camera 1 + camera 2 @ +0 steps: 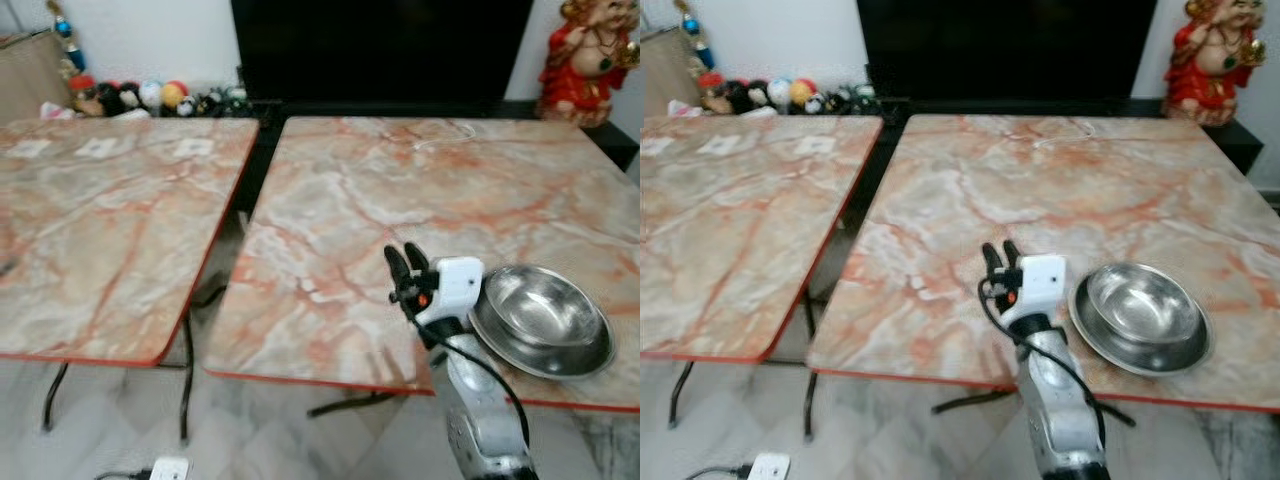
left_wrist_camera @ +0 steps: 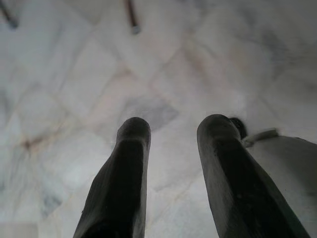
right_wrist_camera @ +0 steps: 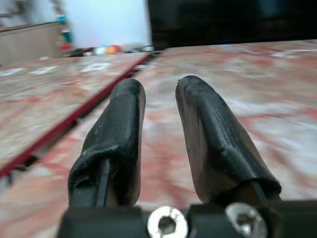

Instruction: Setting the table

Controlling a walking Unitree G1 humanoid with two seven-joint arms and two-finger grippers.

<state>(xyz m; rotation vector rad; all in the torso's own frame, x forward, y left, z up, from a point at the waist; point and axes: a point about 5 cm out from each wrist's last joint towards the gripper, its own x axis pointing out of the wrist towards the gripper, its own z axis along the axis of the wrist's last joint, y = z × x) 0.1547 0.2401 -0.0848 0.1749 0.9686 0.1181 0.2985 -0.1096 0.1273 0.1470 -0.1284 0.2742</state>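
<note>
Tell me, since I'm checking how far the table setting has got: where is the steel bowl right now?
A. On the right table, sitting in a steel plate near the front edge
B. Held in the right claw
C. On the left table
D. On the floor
A: the bowl sits inside a plate on the right table, beside the empty right claw.

Red figurine [image 1: 588,58], toy balls [image 1: 150,96], black screen [image 1: 380,50].
</note>
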